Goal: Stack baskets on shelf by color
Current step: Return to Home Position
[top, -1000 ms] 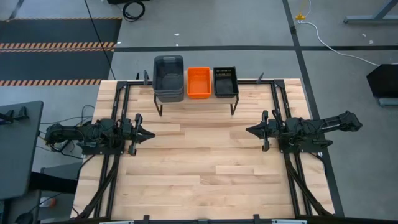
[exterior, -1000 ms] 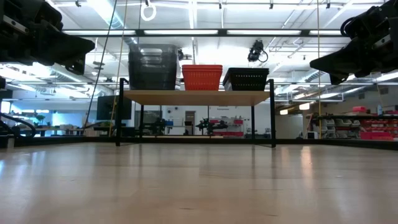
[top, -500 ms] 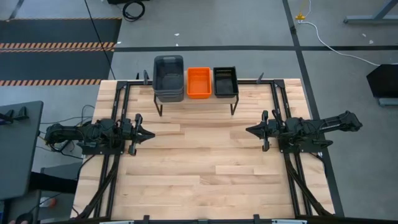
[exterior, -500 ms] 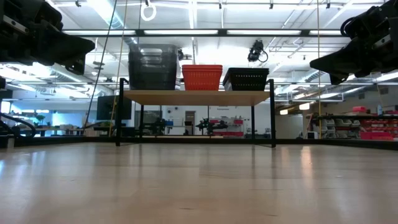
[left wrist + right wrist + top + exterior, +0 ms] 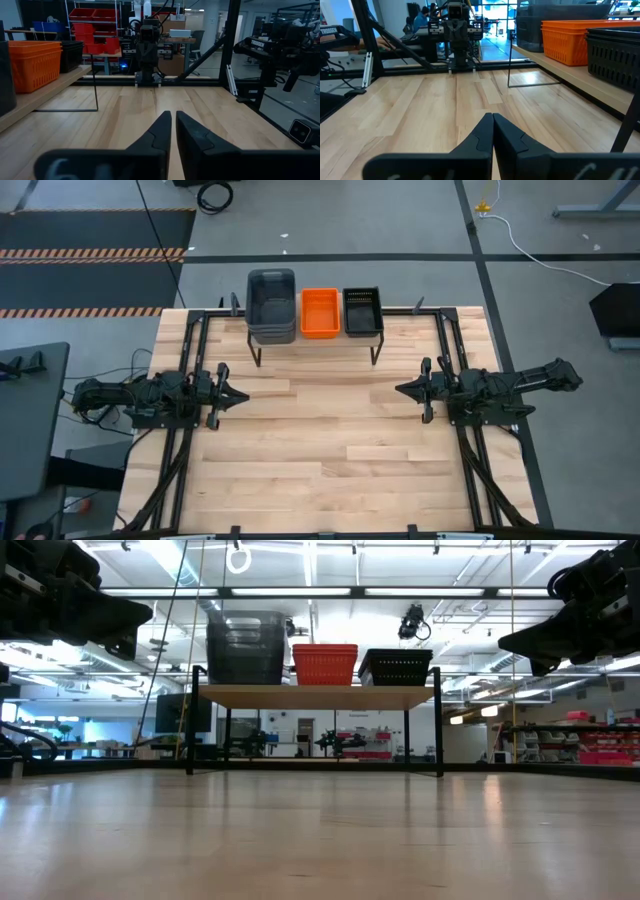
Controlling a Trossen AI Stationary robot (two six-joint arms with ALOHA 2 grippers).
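Baskets are all up on the shelf (image 5: 315,340) at the table's far edge, side by side. The grey stack (image 5: 271,305) sits tallest on the left, the orange stack (image 5: 320,312) in the middle and the perforated black stack (image 5: 362,310) on the right. Pale wood-plank tabletop (image 5: 330,460) in front, grey floor (image 5: 330,230) beyond. The left gripper (image 5: 243,395) and right gripper (image 5: 400,389) hover at opposite sides, fingers pressed together, holding nothing.
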